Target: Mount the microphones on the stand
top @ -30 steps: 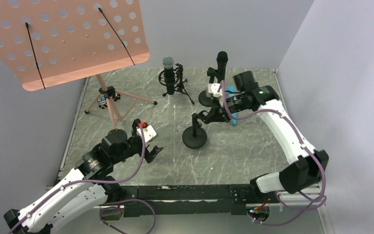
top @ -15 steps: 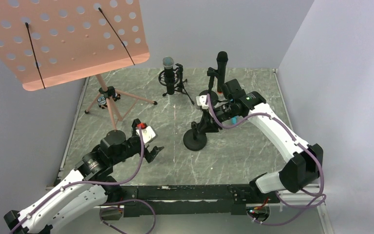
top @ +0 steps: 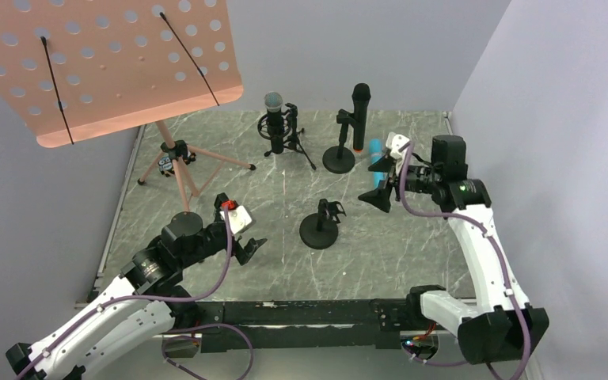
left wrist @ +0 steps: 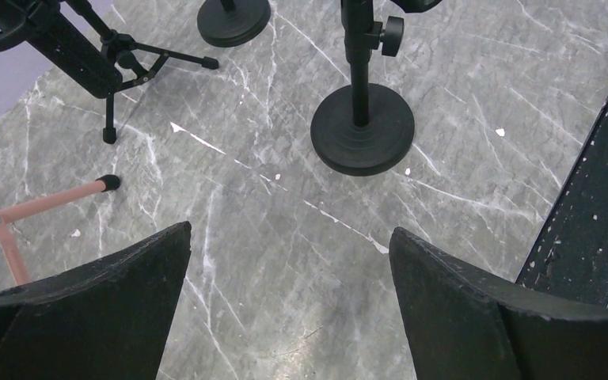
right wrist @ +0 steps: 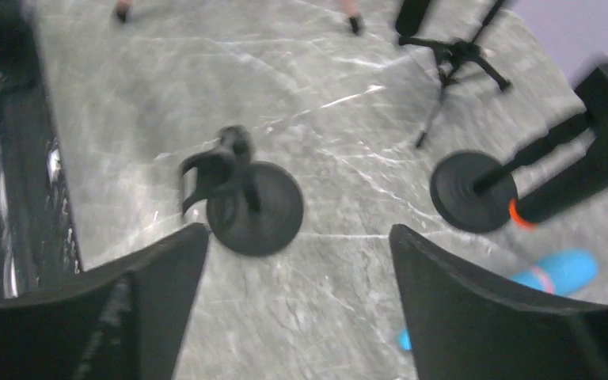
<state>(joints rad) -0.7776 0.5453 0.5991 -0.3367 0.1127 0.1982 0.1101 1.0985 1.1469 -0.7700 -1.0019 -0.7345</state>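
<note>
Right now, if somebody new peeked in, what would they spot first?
Probably the big peach music stand full of holes, tilted over the far left. Then the bright blue microphone lying flat on the table at the right, while a silver-headed microphone and a black microphone stand upright at the back.

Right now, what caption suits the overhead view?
Silver-mesh microphone and black microphone mounted; blue microphone lies on the table; middle stand empty.
</note>
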